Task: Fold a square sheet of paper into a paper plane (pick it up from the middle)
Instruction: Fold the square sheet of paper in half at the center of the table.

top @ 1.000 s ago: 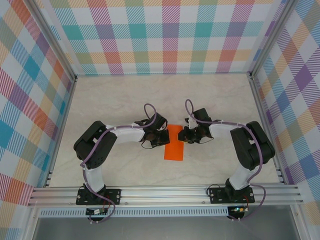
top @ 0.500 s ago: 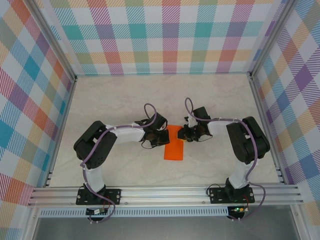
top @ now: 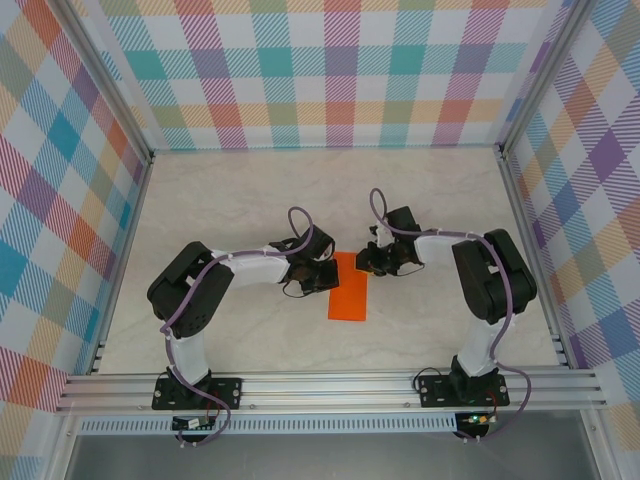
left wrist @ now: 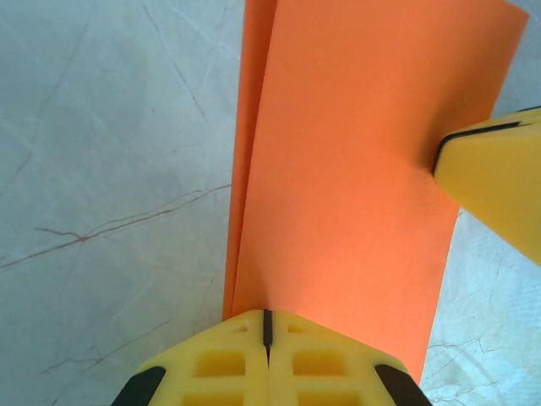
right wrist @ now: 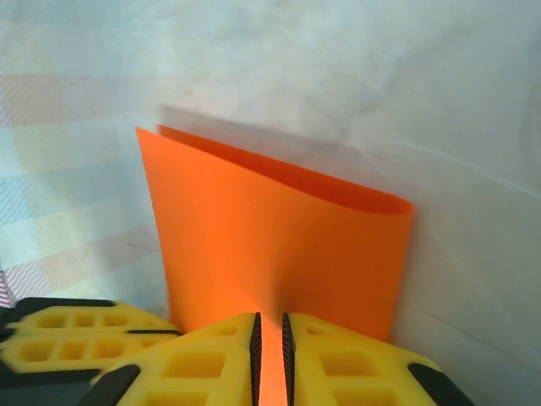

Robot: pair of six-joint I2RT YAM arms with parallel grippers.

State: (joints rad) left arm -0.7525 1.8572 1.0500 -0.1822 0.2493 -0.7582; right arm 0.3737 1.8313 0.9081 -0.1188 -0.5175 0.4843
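A pale marbled table (top: 220,220) sits inside a booth of pastel plaid walls, seen from above. Two black robot arms bend inward from the near edge, the left arm (top: 240,268) and the right arm (top: 490,280) meeting at mid-table. Between them is the bright orange sheet of paper (top: 348,298), folded in half into a narrow rectangle, its long axis running from the near edge toward the far wall. The left end effector (top: 330,274) meets the sheet's left long edge and the right end effector (top: 366,262) meets its right long edge, both toward the far end, so each arm is equally close. In the left wrist view, the yellow fingers are clenched on the paper, pressed together with the orange edge to the left of the seam, and the two layers part slightly along the left side. In the right wrist view, the fingers are slightly open over the paper, a sliver of orange showing in the thin gap, and the folded edge curves gently away. The next fold likely depends on both grippers holding opposite edges evenly.
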